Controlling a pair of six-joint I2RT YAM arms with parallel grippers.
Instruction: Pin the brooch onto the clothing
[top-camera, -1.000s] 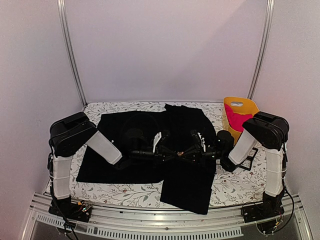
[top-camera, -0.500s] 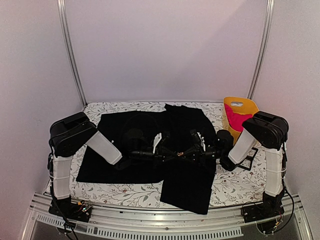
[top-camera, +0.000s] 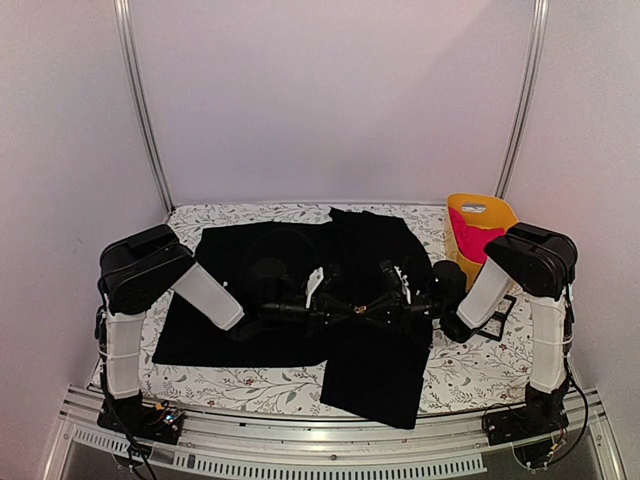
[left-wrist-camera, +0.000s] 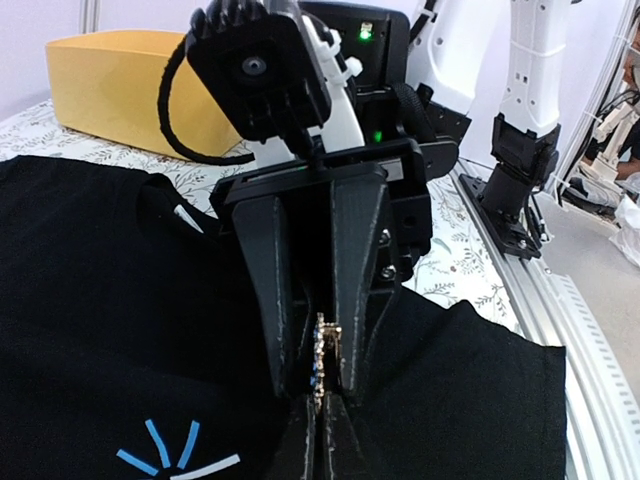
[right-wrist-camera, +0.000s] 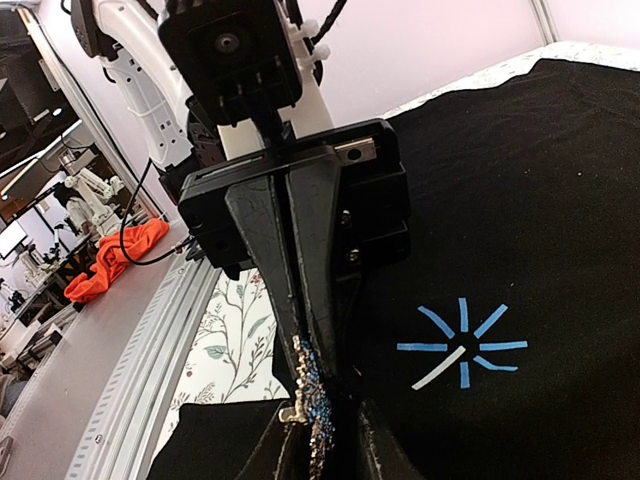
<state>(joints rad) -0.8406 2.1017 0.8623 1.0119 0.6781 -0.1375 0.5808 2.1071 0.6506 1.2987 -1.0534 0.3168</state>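
1 brooch (left-wrist-camera: 322, 355) | 1 shirt (left-wrist-camera: 100, 300) | L gripper (right-wrist-camera: 315, 345) clamped on brooch; R gripper (left-wrist-camera: 320, 385) slightly apart round it

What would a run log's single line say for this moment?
left gripper: shut on tiny silvery-gold metal brooch | right gripper: slightly open around it | black short-sleeved shirt: spread beneath both

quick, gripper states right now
left gripper: shut on the brooch
right gripper: jaws narrowly around the brooch, grip cannot be told
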